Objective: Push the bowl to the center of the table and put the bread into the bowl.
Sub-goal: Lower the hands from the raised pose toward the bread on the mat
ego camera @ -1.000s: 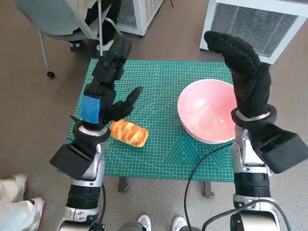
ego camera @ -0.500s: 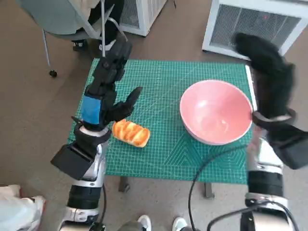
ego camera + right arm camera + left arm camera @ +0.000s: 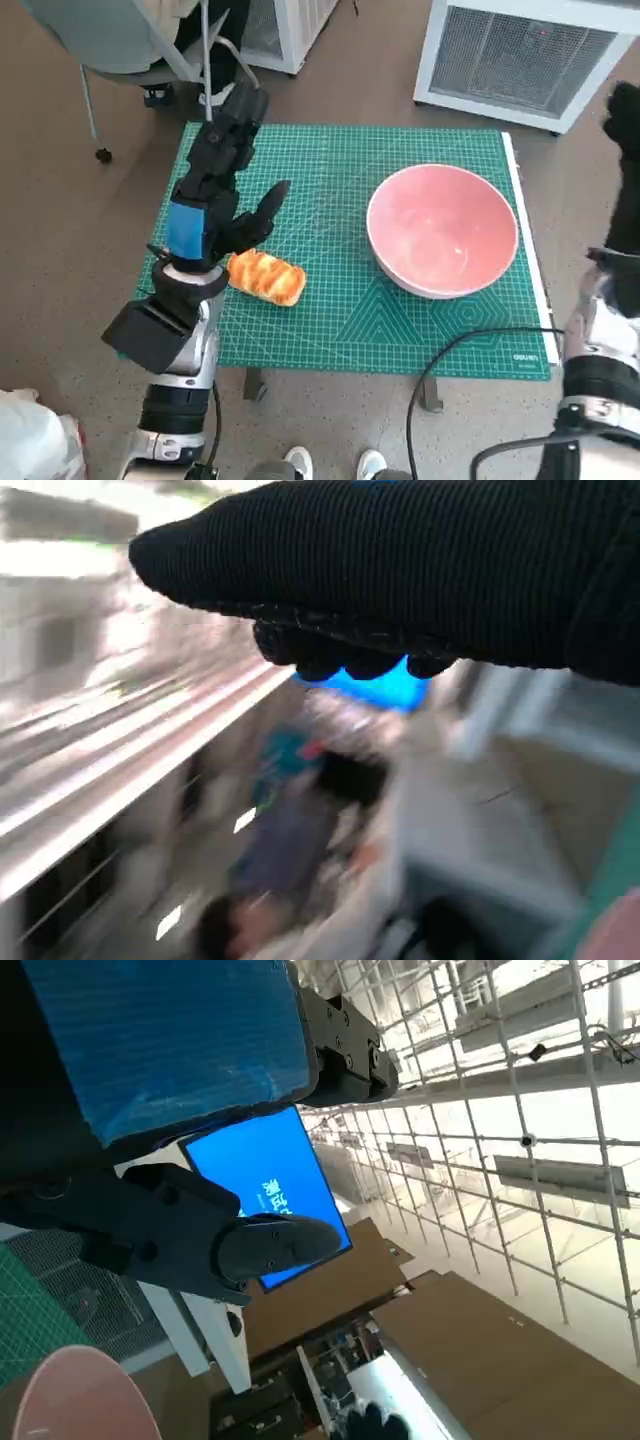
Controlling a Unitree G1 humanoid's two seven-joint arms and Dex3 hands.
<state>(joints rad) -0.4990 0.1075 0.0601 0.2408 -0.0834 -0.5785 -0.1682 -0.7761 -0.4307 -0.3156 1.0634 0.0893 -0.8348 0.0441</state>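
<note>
Head view: left hand (image 3: 215, 190) raised over bread (image 3: 266, 277), fingers spread, empty; right hand (image 3: 626, 170) off-table, grasp indiscernible.

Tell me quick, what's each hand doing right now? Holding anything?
Left hand: open, fingers spread above the bread, holding nothing.
Right hand: raised beside the table, mostly out of view; cannot tell.

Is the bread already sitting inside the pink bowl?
No, the bread lies on the green mat beside the left hand, well apart from the empty bowl.
</note>
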